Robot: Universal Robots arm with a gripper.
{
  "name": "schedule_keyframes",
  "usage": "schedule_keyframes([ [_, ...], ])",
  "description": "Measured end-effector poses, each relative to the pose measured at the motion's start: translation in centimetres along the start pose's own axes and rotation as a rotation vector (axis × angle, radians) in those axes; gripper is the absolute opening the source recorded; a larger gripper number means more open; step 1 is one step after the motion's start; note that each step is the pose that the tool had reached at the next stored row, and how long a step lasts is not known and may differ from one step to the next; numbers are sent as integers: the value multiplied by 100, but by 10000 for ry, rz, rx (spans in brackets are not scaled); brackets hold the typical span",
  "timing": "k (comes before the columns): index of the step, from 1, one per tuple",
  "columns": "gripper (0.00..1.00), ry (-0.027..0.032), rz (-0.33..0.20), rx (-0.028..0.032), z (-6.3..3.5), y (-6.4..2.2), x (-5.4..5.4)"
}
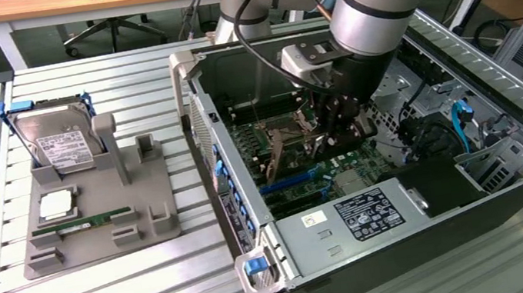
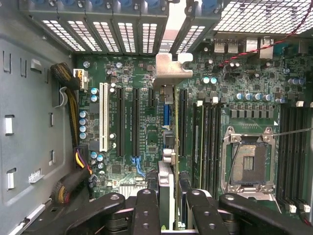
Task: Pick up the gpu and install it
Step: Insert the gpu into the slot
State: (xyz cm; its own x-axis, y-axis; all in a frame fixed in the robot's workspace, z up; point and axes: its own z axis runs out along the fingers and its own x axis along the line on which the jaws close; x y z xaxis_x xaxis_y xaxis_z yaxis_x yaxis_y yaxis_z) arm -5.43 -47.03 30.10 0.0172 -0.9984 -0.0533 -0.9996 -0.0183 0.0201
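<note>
With the claw [image 2: 168, 205] clenched on the thin dark gpu card with silver end bracket [image 2: 168, 122], seating begins.
Keeping the card edge-on over the black motherboard slot [image 2: 183, 122] at frame centre seems wise, bracket toward the upper rear openings.

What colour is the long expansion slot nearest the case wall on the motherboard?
White: the long expansion slot stands out from the black slots beside it, best seen in the wrist view.
</note>
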Motion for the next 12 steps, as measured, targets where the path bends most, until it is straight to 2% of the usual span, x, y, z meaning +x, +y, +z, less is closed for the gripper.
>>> schedule_keyframes([
  [12,27,2,0,1,16,66,0],
])
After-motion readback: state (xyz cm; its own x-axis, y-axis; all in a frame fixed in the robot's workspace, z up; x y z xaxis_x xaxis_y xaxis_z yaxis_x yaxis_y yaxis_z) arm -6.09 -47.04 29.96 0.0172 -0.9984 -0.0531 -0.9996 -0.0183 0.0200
